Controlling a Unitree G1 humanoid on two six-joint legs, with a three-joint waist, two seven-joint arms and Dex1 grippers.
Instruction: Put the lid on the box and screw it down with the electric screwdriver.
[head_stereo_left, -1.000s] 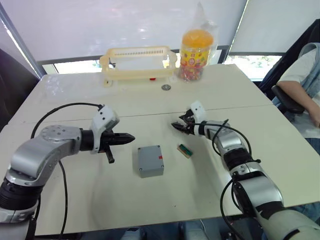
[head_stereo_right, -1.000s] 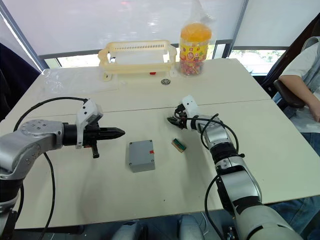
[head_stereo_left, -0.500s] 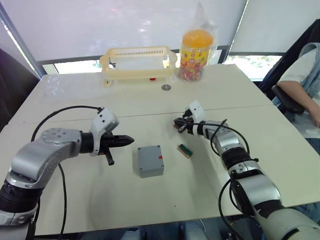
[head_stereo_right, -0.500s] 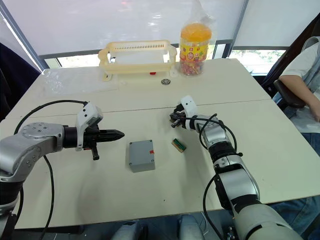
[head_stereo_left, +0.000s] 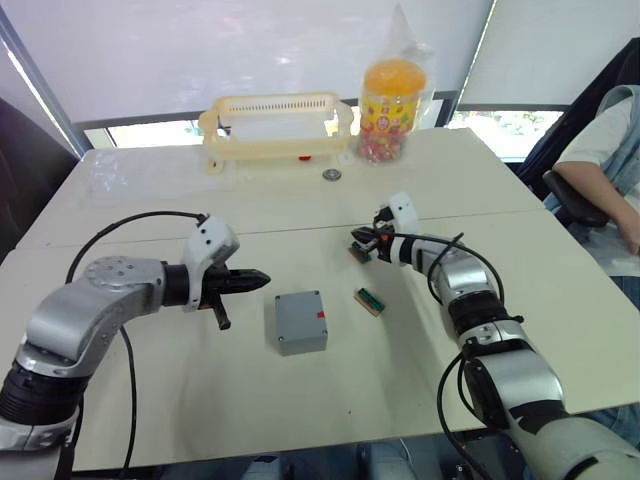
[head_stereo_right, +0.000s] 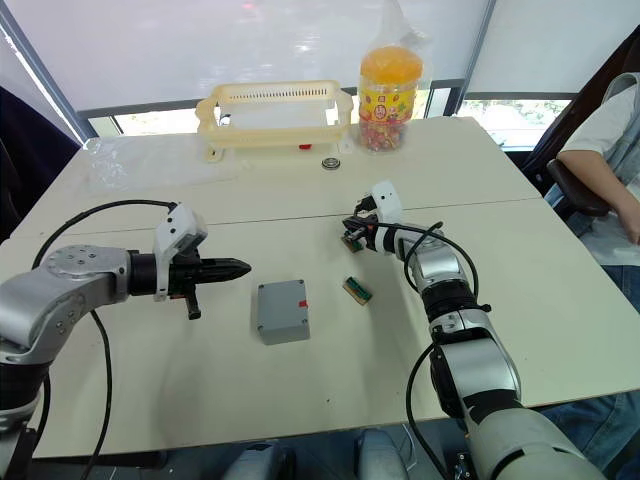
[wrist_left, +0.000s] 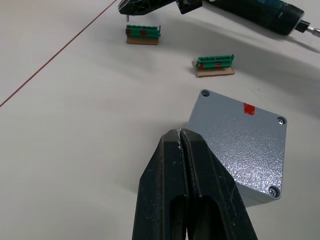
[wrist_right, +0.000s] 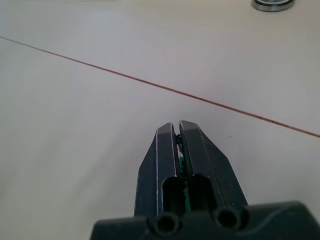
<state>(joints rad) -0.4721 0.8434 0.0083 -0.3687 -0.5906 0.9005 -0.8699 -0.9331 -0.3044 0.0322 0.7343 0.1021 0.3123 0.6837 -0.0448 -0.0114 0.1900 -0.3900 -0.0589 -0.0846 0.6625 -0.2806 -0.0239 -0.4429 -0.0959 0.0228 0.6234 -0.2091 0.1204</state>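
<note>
head stereo downward, wrist cameras close

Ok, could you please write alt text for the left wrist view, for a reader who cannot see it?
The left gripper, its two black fingers shut together, points towards the grey box, which lies on the white table with a red mark on top. Beyond the box lie two green connector blocks, and the right gripper is near the farther one.

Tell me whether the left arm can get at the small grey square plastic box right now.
Probably yes. The left end effector hovers close beside the grey box, with bare table between them and nothing in the way; its shut fingers would have to open first.
</note>
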